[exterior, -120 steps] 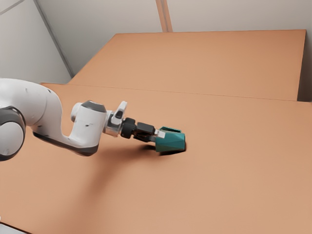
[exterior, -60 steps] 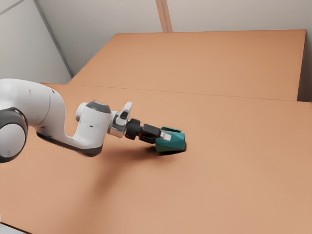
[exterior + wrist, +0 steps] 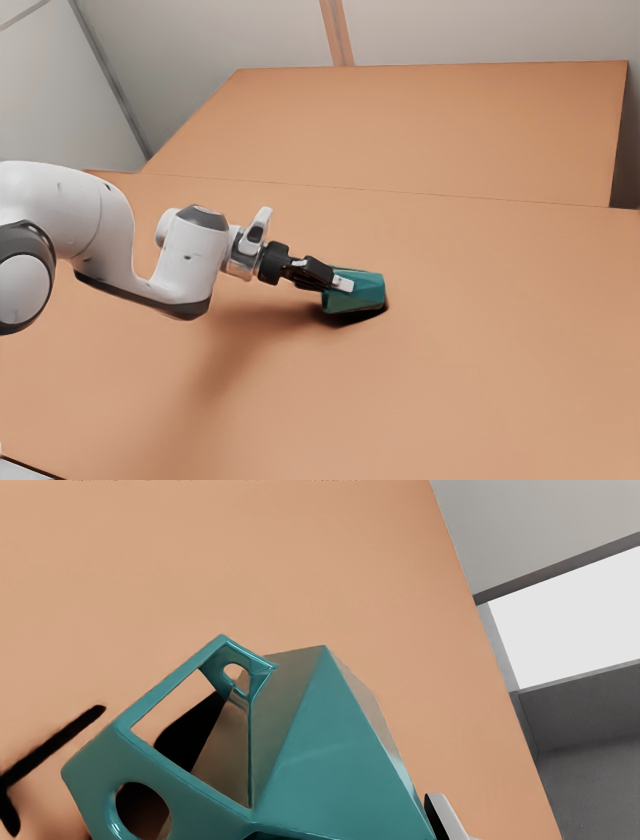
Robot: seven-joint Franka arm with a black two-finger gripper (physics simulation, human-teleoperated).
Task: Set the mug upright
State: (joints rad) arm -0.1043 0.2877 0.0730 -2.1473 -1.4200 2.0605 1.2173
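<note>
"Orange-brown tabletop (image 3: 450,370) stretched out beneath the white arm (image 3: 190,255), right?"

"Yes, and the arm reached in over it from the exterior view's left, with the black gripper (image 3: 343,284) at its end."

"How did the jaws stand?"

"I couldn't tell how wide they were, or whether they had hold of anything. In the exterior view, the tip end overlapped the near end of the mug (image 3: 369,291)."

"And how was that lying?"

"Tipped on its side above the tabletop, teal and faceted, and dark shadow showed just beside and under it. I couldn't tell if it touched the surface. The wrist view showed its angular handle (image 3: 165,690), with a round hole in the broad part."

"What about farther off?"

"Beyond a thin seam came another orange panel (image 3: 430,130), then a pale grey wall (image 3: 480,30) with an orange-brown strip (image 3: 337,30) running up it."
</note>
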